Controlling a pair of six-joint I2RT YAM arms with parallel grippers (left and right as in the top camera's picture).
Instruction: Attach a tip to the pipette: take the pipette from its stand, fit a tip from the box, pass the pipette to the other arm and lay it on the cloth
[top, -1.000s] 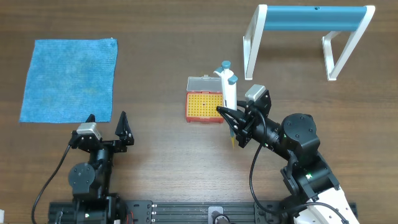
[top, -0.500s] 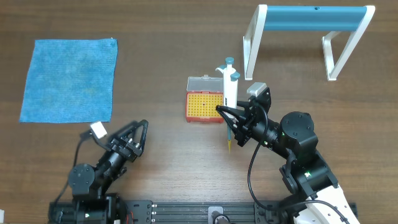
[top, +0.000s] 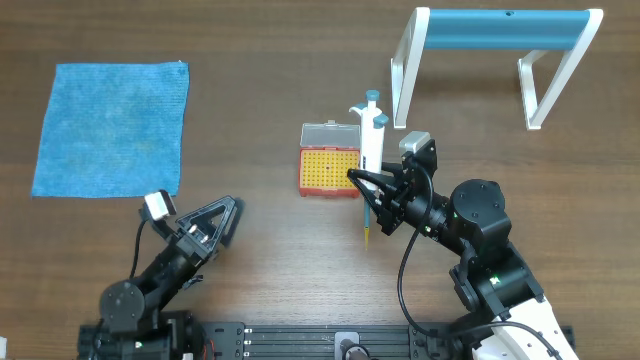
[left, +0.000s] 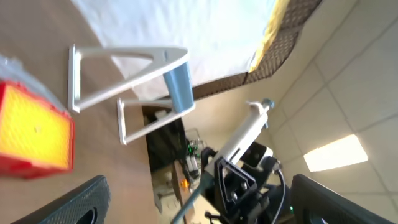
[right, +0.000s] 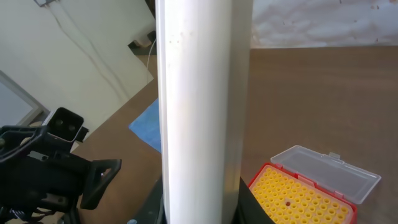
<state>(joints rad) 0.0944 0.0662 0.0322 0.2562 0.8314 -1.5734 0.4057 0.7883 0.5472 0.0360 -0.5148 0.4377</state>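
Top view: right gripper (top: 368, 190) clamped on pipette (top: 371, 150), its yellow tip (top: 366, 236) pointing to 6 o'clock. The tip box (top: 328, 172) sits just beside it at 9 o'clock. At 4 o'clock from cloth (top: 110, 128), left gripper (top: 215, 222) spread wide, holding nothing.
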